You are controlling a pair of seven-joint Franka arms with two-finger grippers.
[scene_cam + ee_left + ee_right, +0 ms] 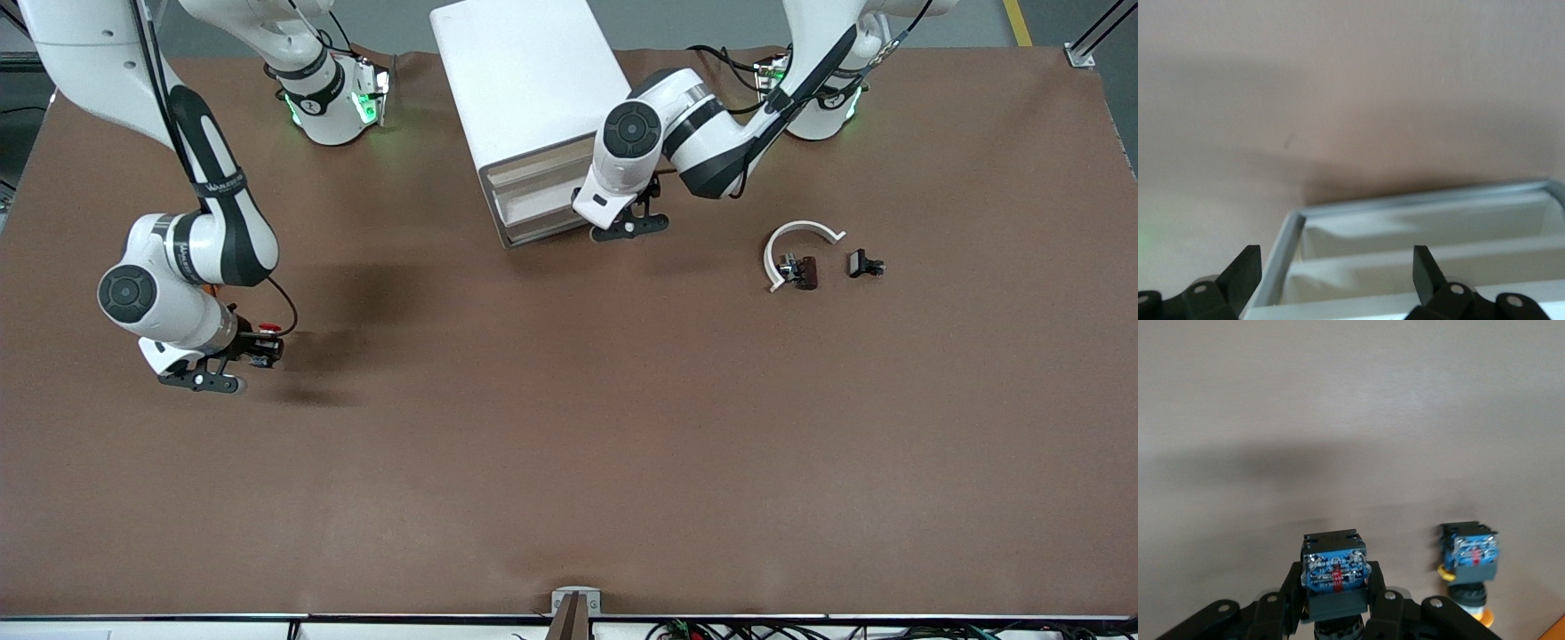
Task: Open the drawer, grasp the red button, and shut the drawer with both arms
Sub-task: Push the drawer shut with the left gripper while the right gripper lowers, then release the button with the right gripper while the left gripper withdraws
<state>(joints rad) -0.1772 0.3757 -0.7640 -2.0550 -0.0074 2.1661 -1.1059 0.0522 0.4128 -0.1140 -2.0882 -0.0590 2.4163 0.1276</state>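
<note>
1. We work on a wide brown table (569, 444), a white box cabinet (533, 98) standing between the arms' bases.
2. The grab looks done: our right gripper (233, 364) is clenched on the red-capped, dark-bodied button (1335, 577), held between its fingers.
3. Closing remains: the shallow white drawer with pale beige front (542, 204) looks slightly out, directly under our left gripper (629, 227), whose jaws are spread and empty.
</note>
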